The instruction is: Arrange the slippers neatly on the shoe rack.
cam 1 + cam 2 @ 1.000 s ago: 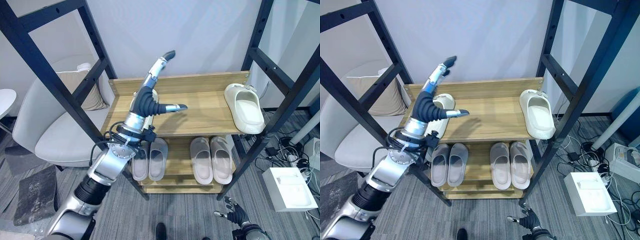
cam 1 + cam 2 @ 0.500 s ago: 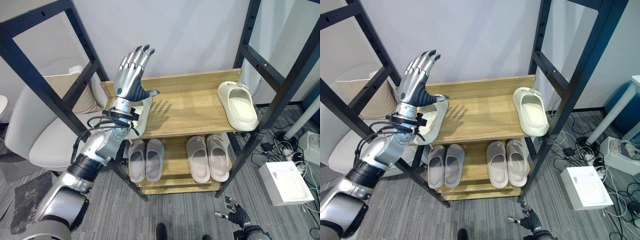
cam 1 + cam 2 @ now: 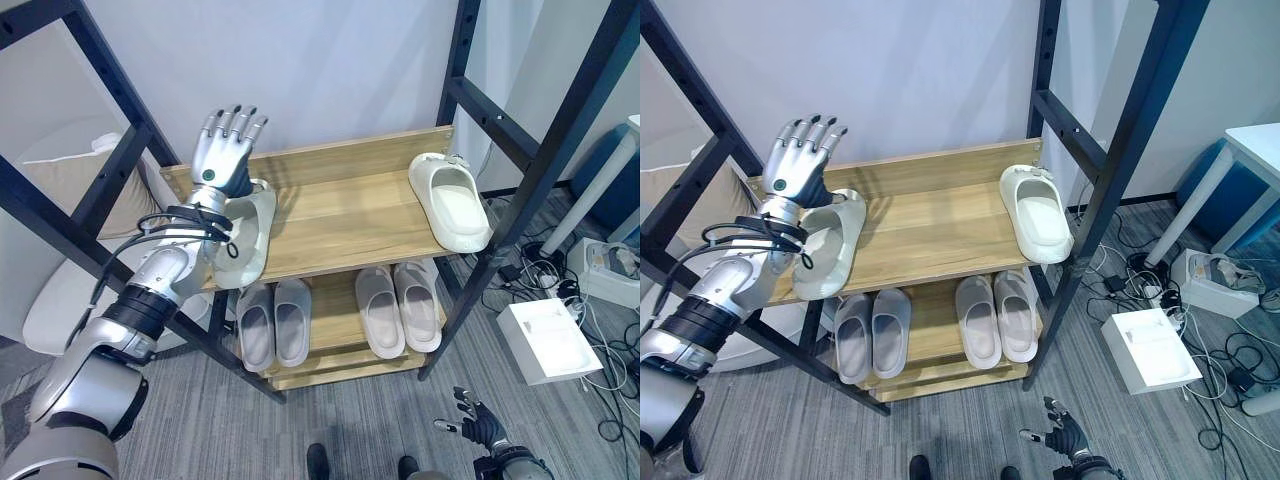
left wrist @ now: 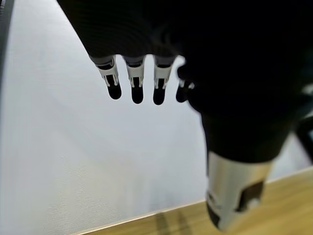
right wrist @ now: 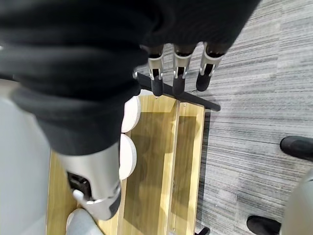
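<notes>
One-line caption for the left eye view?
Open left hand raised above a cream slipper at the rack's top-shelf left end.

Bright, even room light across both eye views, and the pale wall (image 3: 330,60) behind the rack carries no harsh glare. Soft shadows only: a faint one of the left hand (image 3: 226,150) on the top shelf (image 3: 340,215), and the lower shelf (image 3: 335,320) sits dimmer. The black frame posts (image 3: 520,150) look straight even near the edges. In the left wrist view, the dark cover goes nearly black against the white wall.
</notes>
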Available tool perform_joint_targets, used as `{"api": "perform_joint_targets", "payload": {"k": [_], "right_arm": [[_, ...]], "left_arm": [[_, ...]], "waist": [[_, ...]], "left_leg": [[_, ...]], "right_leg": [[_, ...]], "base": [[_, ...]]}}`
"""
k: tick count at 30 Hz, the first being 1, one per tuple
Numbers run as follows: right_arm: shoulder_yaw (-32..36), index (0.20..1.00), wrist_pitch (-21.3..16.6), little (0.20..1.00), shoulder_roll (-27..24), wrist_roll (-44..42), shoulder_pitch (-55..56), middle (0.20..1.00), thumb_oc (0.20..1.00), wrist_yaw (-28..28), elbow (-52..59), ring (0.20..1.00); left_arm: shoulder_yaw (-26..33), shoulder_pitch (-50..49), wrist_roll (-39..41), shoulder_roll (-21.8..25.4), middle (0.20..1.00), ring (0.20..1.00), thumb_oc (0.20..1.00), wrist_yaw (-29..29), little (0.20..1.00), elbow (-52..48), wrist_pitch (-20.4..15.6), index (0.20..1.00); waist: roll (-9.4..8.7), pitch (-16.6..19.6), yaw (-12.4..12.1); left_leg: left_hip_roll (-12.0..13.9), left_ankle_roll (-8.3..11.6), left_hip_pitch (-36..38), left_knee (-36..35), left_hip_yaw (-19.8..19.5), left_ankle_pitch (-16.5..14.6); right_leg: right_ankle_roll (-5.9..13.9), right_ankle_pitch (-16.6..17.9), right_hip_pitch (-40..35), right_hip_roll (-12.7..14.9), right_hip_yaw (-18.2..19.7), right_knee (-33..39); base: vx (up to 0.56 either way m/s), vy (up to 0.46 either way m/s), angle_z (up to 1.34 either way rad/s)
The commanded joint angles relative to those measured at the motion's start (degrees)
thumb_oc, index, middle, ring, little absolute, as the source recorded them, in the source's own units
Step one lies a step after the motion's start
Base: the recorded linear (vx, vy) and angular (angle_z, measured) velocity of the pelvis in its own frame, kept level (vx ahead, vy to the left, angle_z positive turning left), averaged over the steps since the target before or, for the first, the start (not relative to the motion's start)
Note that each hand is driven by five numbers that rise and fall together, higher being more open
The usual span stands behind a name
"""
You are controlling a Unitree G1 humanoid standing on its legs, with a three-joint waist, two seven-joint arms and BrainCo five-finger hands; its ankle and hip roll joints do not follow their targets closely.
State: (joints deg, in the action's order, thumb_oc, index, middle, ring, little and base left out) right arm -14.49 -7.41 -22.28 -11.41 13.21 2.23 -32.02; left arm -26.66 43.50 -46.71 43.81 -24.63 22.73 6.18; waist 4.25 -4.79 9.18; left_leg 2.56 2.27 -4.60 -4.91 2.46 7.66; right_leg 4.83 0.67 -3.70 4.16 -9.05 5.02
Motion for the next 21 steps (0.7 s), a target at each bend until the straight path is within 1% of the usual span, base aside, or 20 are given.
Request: {"api": "perform_joint_targets", "payload": {"k": [1, 2, 4, 5, 6, 12, 14, 21], "right_arm": [[1.75, 1.000, -2.73, 1.000, 0.66, -0.75, -1.17, 1.000, 1.000, -0.41, 4.76, 1.000], [1.62, 1.000, -2.68, 1.000, 0.97, -0.50, -1.03, 1.000, 1.000, -0.44, 4.80, 1.000], [1.58, 1.000, -2.50, 1.000, 1.36, -0.19, -0.87, 1.000, 1.000, -0.50, 4.79, 1.000], [1.55, 1.000, -2.50, 1.000, 1.32, -0.19, -0.87, 1.000, 1.000, -0.49, 4.79, 1.000], [1.52, 1.000, -2.31, 1.000, 1.50, -0.05, -0.79, 1.000, 1.000, -0.56, 4.74, 1.000], [1.24, 1.000, -1.99, 1.000, 1.53, 0.10, -1.09, 1.000, 1.000, -0.68, 4.70, 1.000], [0.94, 1.000, -1.88, 1.000, 1.56, 0.19, -1.26, 1.000, 1.000, -0.80, 4.68, 1.000], [1.18, 1.000, -1.55, 1.000, 0.92, 0.16, -0.67, 1.000, 1.000, -0.82, 5.42, 1.000]], "left_arm": [[5.77, 5.37, -1.00, 3.96, 1.000, 1.000, 1.000, -1.92, 1.000, 1.76, 1.60, 1.000], [8.93, 2.49, -0.20, 3.90, 1.000, 1.000, 1.000, -2.53, 1.000, -0.61, 1.50, 1.000], [12.18, -0.47, 0.54, 3.77, 1.000, 1.000, 1.000, -3.33, 1.000, -3.21, 1.53, 1.000], [12.28, -0.58, 0.51, 3.78, 1.000, 1.000, 1.000, -3.29, 1.000, -3.29, 1.54, 1.000], [14.20, -3.01, 0.50, 3.38, 1.000, 1.000, 1.000, -3.80, 1.000, -4.73, 1.46, 1.000], [14.97, -6.59, -0.37, 3.11, 1.000, 1.000, 1.000, -3.22, 1.000, -5.64, 1.22, 1.000], [14.58, -7.56, -0.71, 2.01, 1.000, 1.000, 1.000, -2.89, 1.000, -4.93, 1.17, 1.000], [11.92, -5.47, 0.08, -0.14, 1.000, 1.000, 1.000, -2.13, 1.000, -1.82, 1.34, 1.000]], "waist": [[-2.28, -1.40, -1.05], [-2.27, -1.35, -1.33], [-2.36, -1.31, -1.75], [-2.33, -1.30, -1.70], [-2.42, -1.30, -2.07], [-2.61, -1.36, -2.53], [-2.85, -1.54, -2.50], [-3.16, -1.85, -1.82]], "left_leg": [[-1.64, 0.89, 7.62, -0.09, 0.24, -8.86], [-1.64, 0.91, 7.72, -0.09, 0.12, -8.88], [-1.66, 0.91, 7.72, -0.09, -0.18, -8.91], [-1.66, 0.91, 7.72, -0.09, -0.20, -8.91], [-1.62, 0.92, 7.76, -0.09, -0.39, -8.93], [-1.61, 0.93, 7.69, -0.09, -0.67, -8.86], [-1.67, 0.91, 7.66, -0.09, -0.71, -8.89], [-1.60, 0.78, 7.36, -0.09, -0.51, -8.91]], "right_leg": [[4.11, -0.49, 0.81, 1.69, 0.05, -0.02], [4.00, -0.61, 0.61, 1.73, -0.12, -0.02], [3.89, -0.79, 0.38, 1.73, -0.50, -0.02], [3.89, -0.79, 0.38, 1.73, -0.51, -0.02], [3.79, -0.94, 0.26, 1.74, -0.77, -0.02], [3.66, -1.05, 0.03, 1.67, -1.23, -0.02], [3.63, -1.03, 0.08, 1.59, -1.19, -0.02], [3.79, -0.82, 0.52, 1.59, -0.96, -0.02]], "base": [[0.00, 0.000, 0.00], [0.00, 0.000, 0.00], [0.00, 0.000, 0.00], [-0.01, -0.004, 0.04], [0.00, -0.001, 0.07], [0.00, 0.002, 0.03], [0.00, 0.000, 0.00], [0.00, 0.000, 0.00]]}}
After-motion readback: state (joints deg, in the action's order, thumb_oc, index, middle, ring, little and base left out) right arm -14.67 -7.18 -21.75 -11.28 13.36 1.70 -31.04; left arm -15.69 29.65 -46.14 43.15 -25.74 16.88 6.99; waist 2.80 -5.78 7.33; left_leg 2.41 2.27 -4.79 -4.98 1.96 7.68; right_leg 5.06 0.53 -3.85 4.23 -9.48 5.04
